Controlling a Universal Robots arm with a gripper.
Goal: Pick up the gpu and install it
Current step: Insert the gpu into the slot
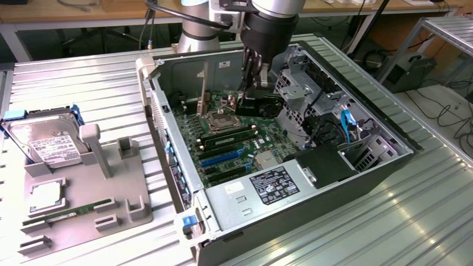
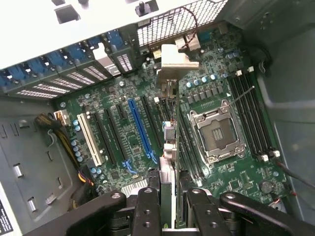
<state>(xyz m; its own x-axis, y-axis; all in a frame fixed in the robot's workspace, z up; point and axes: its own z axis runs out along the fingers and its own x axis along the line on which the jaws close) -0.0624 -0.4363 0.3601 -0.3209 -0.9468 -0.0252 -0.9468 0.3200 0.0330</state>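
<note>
The gpu [image 2: 169,147] is a thin, stiff circuit card, probably light but fragile. Its fan, soldered face and edge contacts should not be squeezed, so the safest hold is across the flat faces near the upper edge, away from the silver end bracket [image 2: 178,61]. The pincer [image 2: 170,214] has it that way: its fingers [image 2: 147,211] pinch the card between them, and it hangs edge-on straight beneath the jaws, inside the open computer case [image 1: 310,216]. The card hovers just beside the CPU socket [image 2: 216,132], between that socket and the blue expansion slot [image 2: 140,130], with the bracket end reaching past the socket. I cannot tell whether its lower edge touches any slot.
</note>
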